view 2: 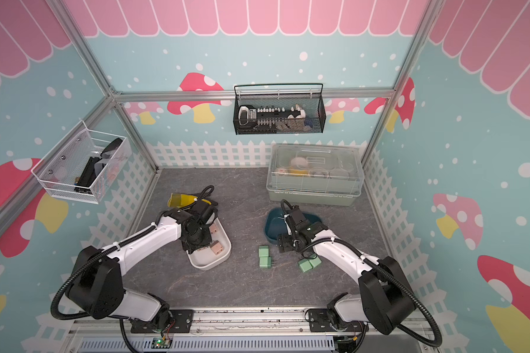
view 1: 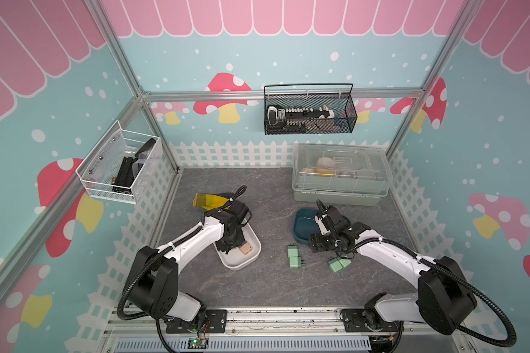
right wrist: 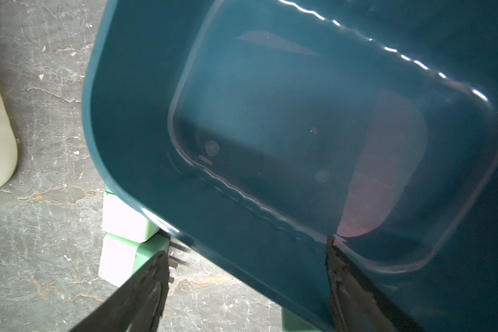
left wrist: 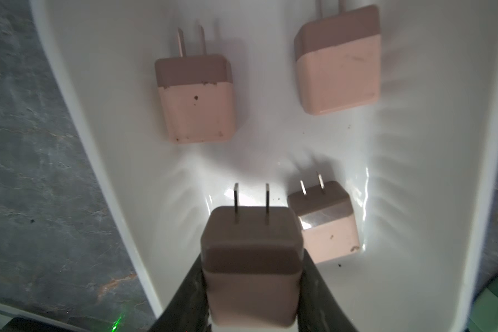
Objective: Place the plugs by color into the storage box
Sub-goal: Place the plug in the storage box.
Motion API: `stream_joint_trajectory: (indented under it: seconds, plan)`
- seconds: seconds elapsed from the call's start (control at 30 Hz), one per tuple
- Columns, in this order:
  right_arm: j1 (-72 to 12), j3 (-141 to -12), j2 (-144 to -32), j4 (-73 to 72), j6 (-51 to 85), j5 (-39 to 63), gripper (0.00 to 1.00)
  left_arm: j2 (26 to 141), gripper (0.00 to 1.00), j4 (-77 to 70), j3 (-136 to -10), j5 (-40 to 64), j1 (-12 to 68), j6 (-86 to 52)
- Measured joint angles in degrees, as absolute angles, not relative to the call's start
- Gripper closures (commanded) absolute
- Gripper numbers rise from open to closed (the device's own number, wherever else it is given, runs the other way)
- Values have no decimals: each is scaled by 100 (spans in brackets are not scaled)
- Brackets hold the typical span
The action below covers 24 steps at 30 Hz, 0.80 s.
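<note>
crowding threatened the left claw (left wrist: 250, 258), clamped on a pink plug (left wrist: 250, 293) over the white tray (left wrist: 414, 201): release could hit the resting plug (left wrist: 325, 227) just ahead. right claw (right wrist: 246, 247) gaped empty above the teal tray (right wrist: 270, 115), whose rim it might bump reaching green plugs (right wrist: 127, 218) beside it.

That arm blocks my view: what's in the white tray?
Three pink plugs lie in the tray; the left gripper holds a fourth. In both top views the arm hides some.
</note>
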<state>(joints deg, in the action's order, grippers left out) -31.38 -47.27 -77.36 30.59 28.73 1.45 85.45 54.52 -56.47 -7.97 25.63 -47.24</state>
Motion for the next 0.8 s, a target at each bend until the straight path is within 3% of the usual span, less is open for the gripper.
stream_joint_trajectory:
  seconds: [0.43, 0.8]
  plan:
    - [-3138, -4713, -7730, 3089, 2724, 121, 17, 9437, 67, 4388, -5413, -974, 2550, -5365]
    - [-3138, -4674, -7570, 3212, 2720, 86, 18, 9491, 45, 4003, -5310, -1096, 2552, -5472]
